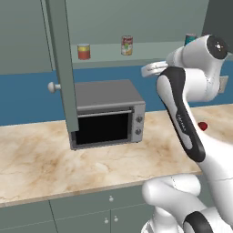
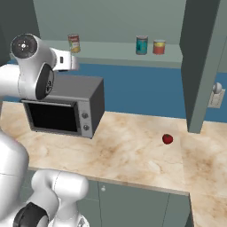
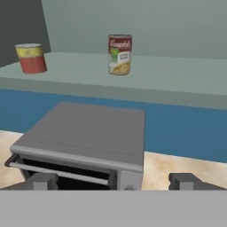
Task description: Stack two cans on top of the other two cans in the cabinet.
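Cans number four across the views, all upright on the cabinet shelf (image 2: 115,55) in the upper part of the frames: one taller red-and-white can (image 3: 119,54) near the upper middle of the hand view, one teal can (image 2: 141,45) just beside one squat red-orange can (image 2: 158,46) at the upper right of the right base view, and a second squat red-orange can (image 1: 83,51) well apart at the upper left of the left base view. None sits atop another. Below them, one silver toaster oven (image 1: 107,112) stands on the marble desk (image 2: 133,150) with one small red thing (image 2: 167,138), while the gripper (image 3: 113,181), at the hand view's bottom edge, has its jaws spread wide and empty above the oven.
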